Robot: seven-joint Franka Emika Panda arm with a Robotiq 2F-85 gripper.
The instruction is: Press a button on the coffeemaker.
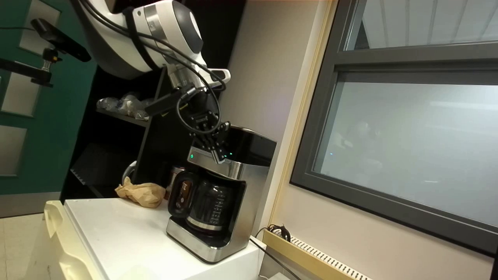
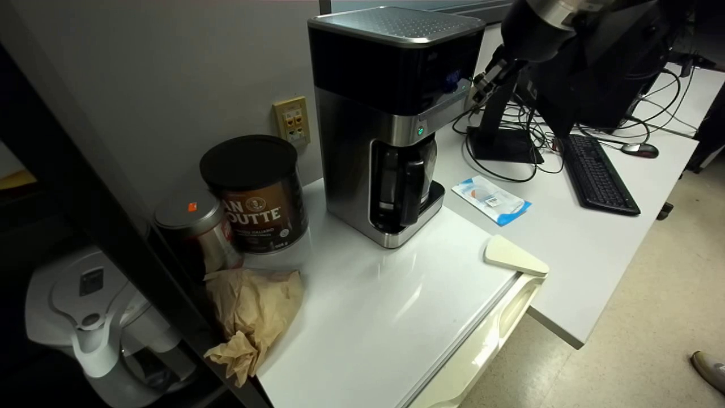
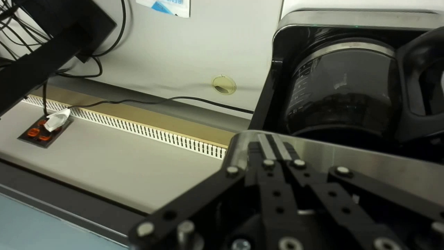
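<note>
The black and silver coffeemaker (image 1: 255, 206) stands on a white cabinet top; it also shows in an exterior view (image 2: 351, 164) and the wrist view (image 3: 374, 152). Its dark glass carafe (image 1: 212, 208) sits inside. A green-lit round button (image 1: 192, 156) is at one end of the silver front strip; it also shows in an exterior view (image 2: 421, 131). A lit display (image 2: 453, 78) is above the strip. My gripper (image 1: 219, 157) is shut and empty, its tips (image 2: 481, 90) at the strip's far end from that button, beside small green lights. Contact cannot be told. In the wrist view, the fingertips (image 3: 275, 147) overlap the strip.
A coffee tin (image 2: 263, 209), a smaller tin (image 2: 198, 226) and a paper bag (image 2: 255, 317) stand beside the coffeemaker, near a black shelf frame (image 2: 113, 226). A keyboard (image 2: 600, 173), a monitor stand (image 2: 504, 144) and cables are on the adjoining desk. A wall and window (image 1: 404, 147) lie behind.
</note>
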